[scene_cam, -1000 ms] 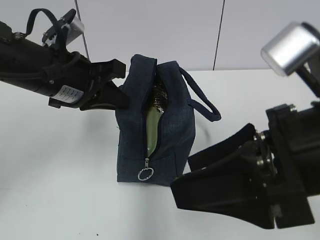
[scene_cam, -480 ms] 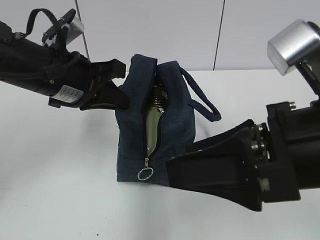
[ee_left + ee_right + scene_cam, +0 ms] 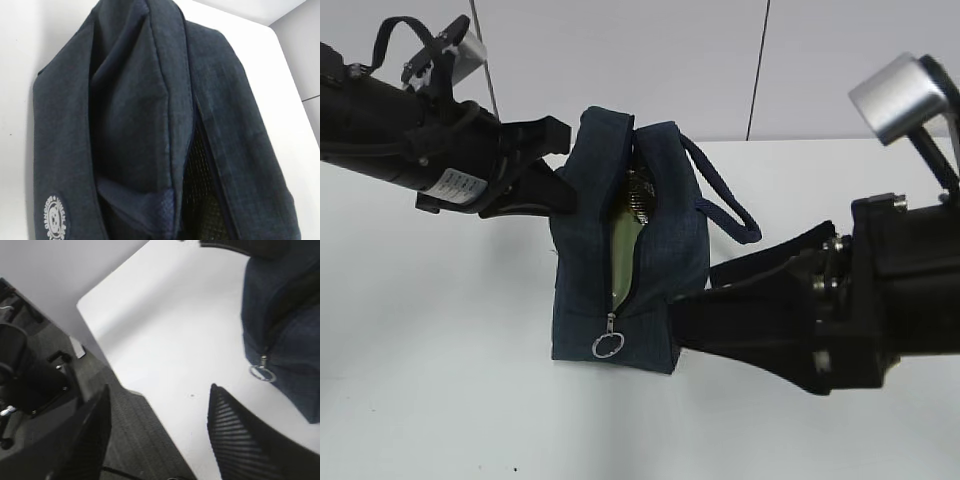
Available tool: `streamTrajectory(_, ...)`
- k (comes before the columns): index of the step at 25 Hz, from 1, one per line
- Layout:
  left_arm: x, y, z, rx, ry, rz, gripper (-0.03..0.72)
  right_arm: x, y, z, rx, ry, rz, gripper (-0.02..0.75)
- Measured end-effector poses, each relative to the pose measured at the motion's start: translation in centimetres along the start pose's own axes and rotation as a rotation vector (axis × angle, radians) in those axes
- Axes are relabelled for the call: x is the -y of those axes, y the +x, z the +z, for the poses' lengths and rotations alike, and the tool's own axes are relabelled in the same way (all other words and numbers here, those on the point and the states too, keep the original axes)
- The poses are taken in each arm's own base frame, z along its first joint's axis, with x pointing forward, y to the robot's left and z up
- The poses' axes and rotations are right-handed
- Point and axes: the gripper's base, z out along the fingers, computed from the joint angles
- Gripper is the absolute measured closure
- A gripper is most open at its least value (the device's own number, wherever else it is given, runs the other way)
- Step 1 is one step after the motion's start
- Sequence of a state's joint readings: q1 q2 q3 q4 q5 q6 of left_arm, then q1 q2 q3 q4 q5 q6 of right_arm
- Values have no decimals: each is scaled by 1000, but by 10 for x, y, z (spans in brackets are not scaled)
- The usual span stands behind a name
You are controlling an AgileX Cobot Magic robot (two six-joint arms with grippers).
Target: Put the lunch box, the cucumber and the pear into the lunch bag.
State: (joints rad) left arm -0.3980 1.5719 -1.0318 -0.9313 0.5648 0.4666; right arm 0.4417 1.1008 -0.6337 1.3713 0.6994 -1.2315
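Observation:
The navy lunch bag (image 3: 660, 260) stands upright at the table's middle, its zipper partly open. The silver ring pull (image 3: 607, 346) hangs low on the near end. A pale green surface, the lunch box (image 3: 623, 240), shows through the opening. The cucumber and pear are hidden. My left gripper (image 3: 558, 168) is at the bag's upper left edge and appears shut on its fabric, which fills the left wrist view (image 3: 150, 125). My right gripper (image 3: 692, 300) is open and empty, its fingers reaching to the bag's lower right side. The ring pull (image 3: 262, 372) lies left of its fingertips (image 3: 214, 390).
The white table (image 3: 440, 330) extends left and in front of the bag. In the right wrist view the table edge (image 3: 130, 390) drops to grey floor, with dark equipment (image 3: 30, 375) at the left. The bag's loop handle (image 3: 730, 210) sticks out to the right.
My right gripper has moved a little, from low at the front right to the bag's lower right side. The left gripper and the bag have hardly moved.

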Motion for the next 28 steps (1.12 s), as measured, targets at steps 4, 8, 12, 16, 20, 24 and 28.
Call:
streamTrajectory(4,0,0,0,0,0,0,703,16,4,11,-27,73,16,262)
streamTrajectory(8,0,0,0,1,-1,0,703,34,16,31,-109,85,2,262)
streamTrajectory(12,0,0,0,2,-1,0,703,52,26,51,-139,83,-40,263)
streamTrajectory(16,0,0,0,2,-1,0,703,67,32,67,-122,95,-70,266)
streamTrajectory(20,0,0,0,2,-1,0,703,79,41,79,-130,106,-135,267)
streamTrajectory(24,0,0,0,2,-2,1,703,88,54,89,-179,104,-153,267)
streamTrajectory(28,0,0,0,2,-2,1,703,95,65,97,-223,92,-162,267)
